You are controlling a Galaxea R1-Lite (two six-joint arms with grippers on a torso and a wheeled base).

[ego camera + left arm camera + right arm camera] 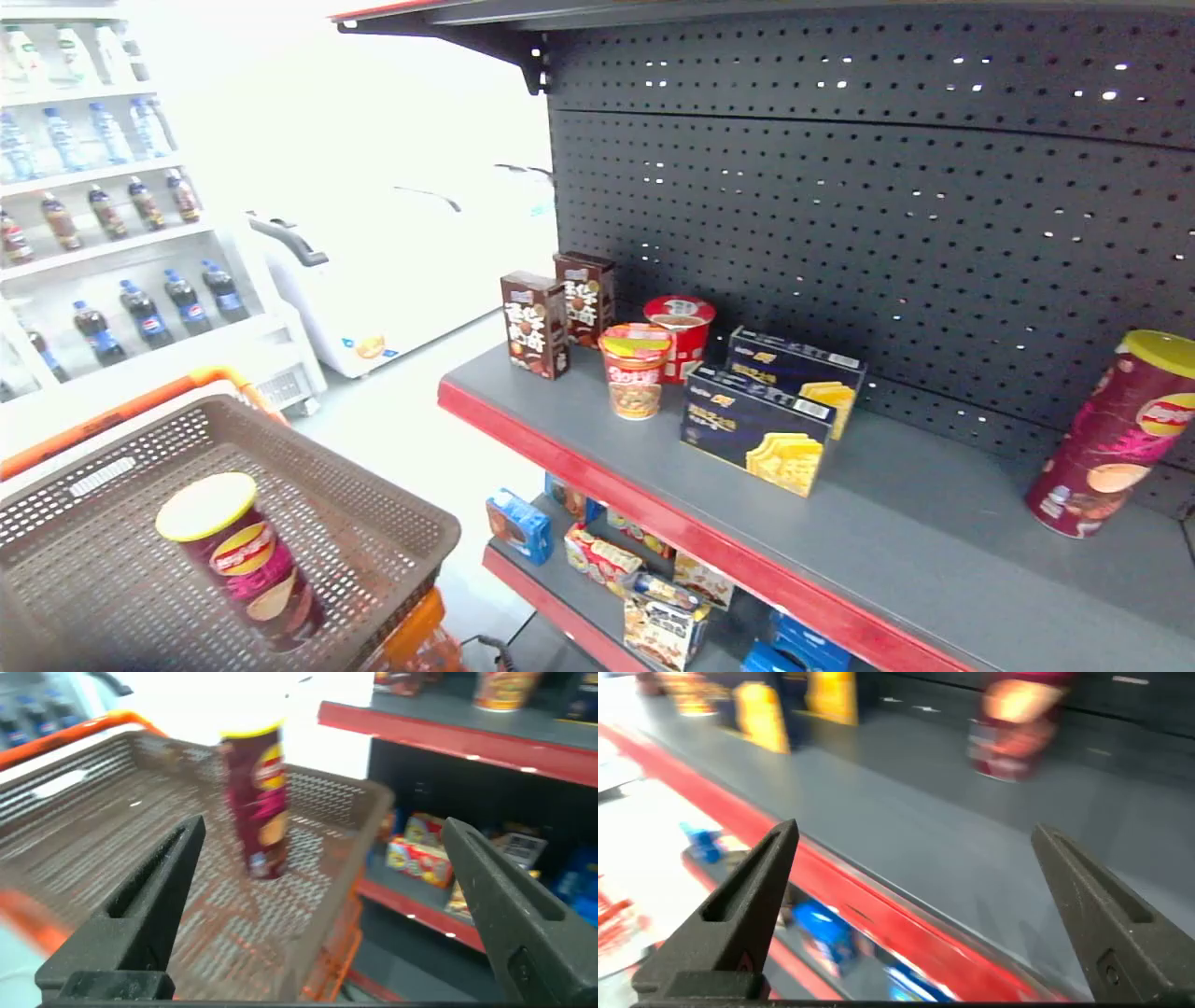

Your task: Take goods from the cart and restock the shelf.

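A maroon chip can with a yellow lid [238, 555] stands upright in the brown cart basket [373, 495] at the lower left. In the left wrist view the same can [257, 803] stands ahead of my open left gripper [322, 891], well apart from its fingers. A second maroon chip can [1116, 434] stands on the grey shelf [934, 532] at the far right. The right wrist view shows that can [1013, 723] beyond my open right gripper [920, 905], which hangs in front of the shelf's red edge [878, 891] with nothing between its fingers.
On the shelf stand two brown boxes [537, 322], two cup noodles [639, 369] and two dark blue boxes [761, 429]. A lower shelf [644, 583] holds several packets. A drinks cooler [103, 215] and a white freezer [373, 280] stand behind the cart.
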